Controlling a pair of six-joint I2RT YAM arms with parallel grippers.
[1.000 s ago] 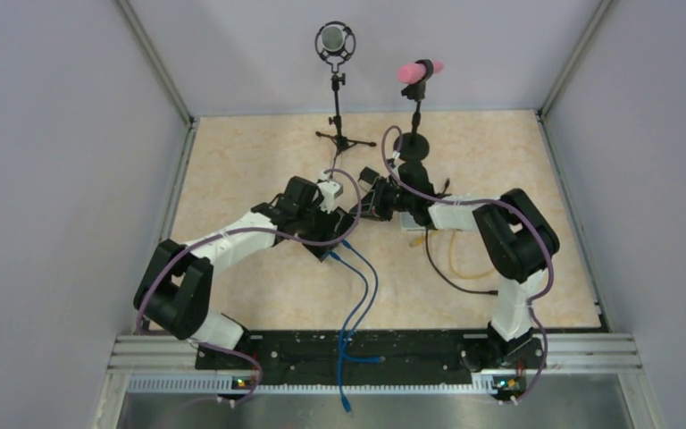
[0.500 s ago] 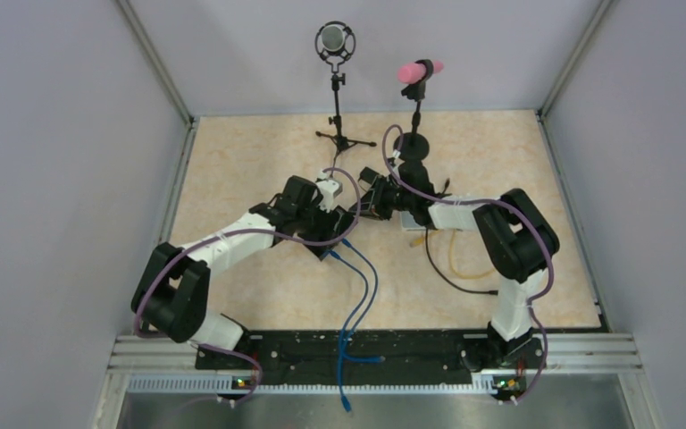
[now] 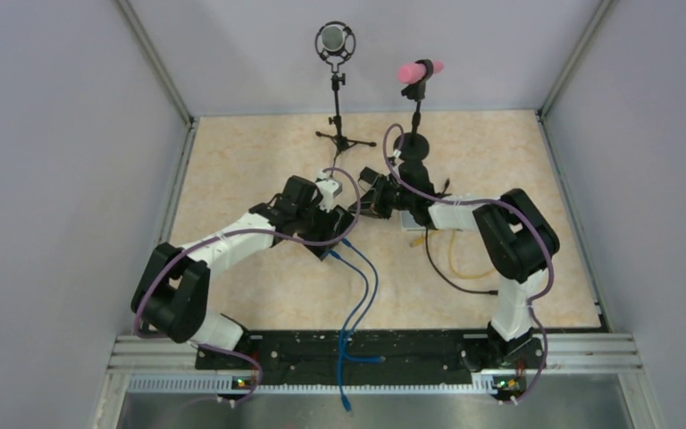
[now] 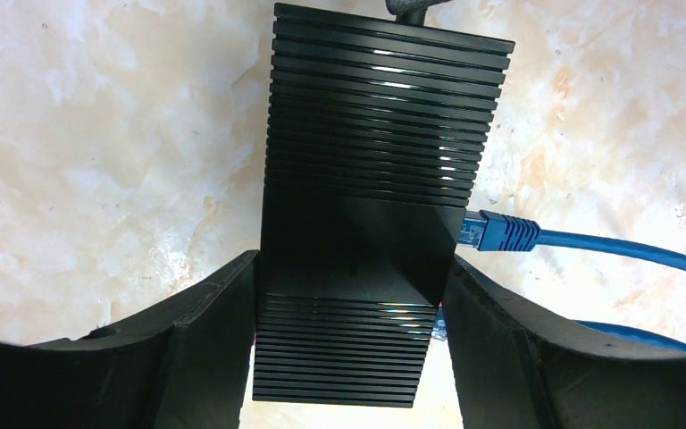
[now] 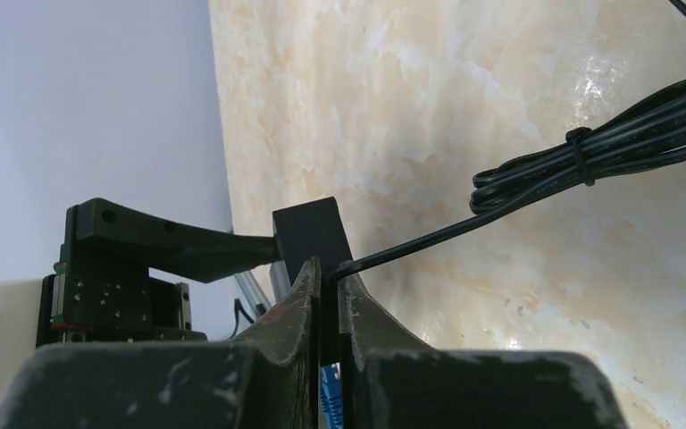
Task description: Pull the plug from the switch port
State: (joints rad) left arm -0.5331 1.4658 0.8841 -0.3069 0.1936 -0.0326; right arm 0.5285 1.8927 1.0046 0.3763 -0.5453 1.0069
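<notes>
The black ribbed switch [image 4: 371, 134] is held up off the marbled table between my left gripper's fingers; my left gripper [image 4: 348, 295] is shut on its two sides. A blue network plug [image 4: 497, 231] sits in a port on the switch's right side, and a second blue plug [image 4: 439, 327] peeks out lower down. My right gripper [image 5: 326, 273] is shut on a black plug whose thin black cable [image 5: 429, 237] runs up to the right. In the top view the two grippers meet at the switch [image 3: 333, 239], left gripper [image 3: 339, 219] and right gripper [image 3: 368, 202].
Two blue cables [image 3: 362, 286] trail from the switch toward the near edge. A coiled black cable [image 5: 589, 147] and a yellow cable [image 3: 455, 259] lie to the right. Two microphone stands [image 3: 337, 107] [image 3: 415, 116] stand at the back.
</notes>
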